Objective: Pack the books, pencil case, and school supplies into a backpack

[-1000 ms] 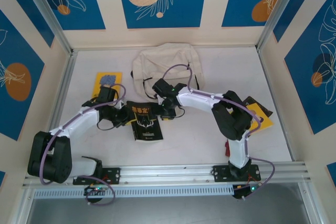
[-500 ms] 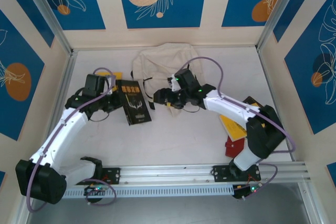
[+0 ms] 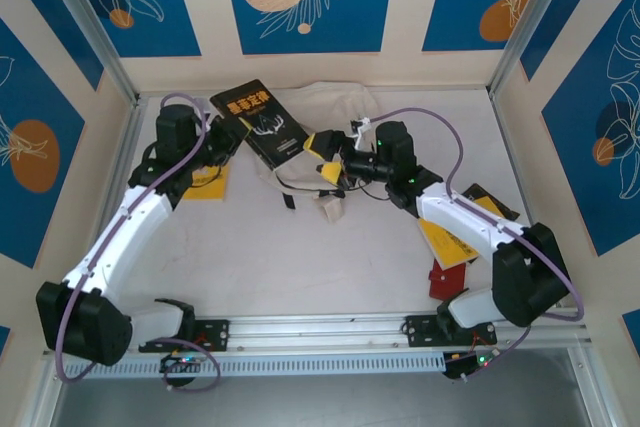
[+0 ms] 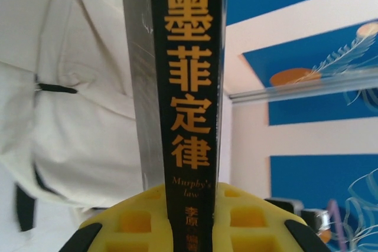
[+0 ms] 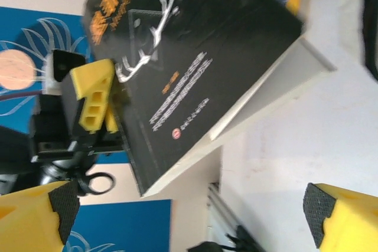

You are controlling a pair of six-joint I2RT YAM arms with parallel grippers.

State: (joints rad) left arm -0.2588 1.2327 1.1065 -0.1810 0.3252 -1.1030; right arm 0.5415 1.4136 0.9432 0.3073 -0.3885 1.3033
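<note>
My left gripper (image 3: 228,139) is shut on a black book (image 3: 260,123) with yellow print and holds it raised, tilted, at the backpack's left end. In the left wrist view the book's spine (image 4: 189,98) stands between the yellow fingers (image 4: 136,222), with the cream backpack (image 4: 77,116) behind it on the left. The backpack (image 3: 340,107) lies at the back centre, partly hidden by the book and the arms. My right gripper (image 3: 326,157) hangs open in front of the backpack, facing the book (image 5: 189,63), with nothing between its fingertips (image 5: 59,205).
A yellow book (image 3: 205,183) lies under the left arm. At the right, another yellow book (image 3: 447,242) and a black one (image 3: 492,203) lie beneath the right arm, with a red object (image 3: 443,279) I cannot identify near them. Backpack straps (image 3: 290,187) trail forward.
The left arm lifted the black book off the table and carried it back to the backpack. The right gripper opened wide and its arm swung back and right.
</note>
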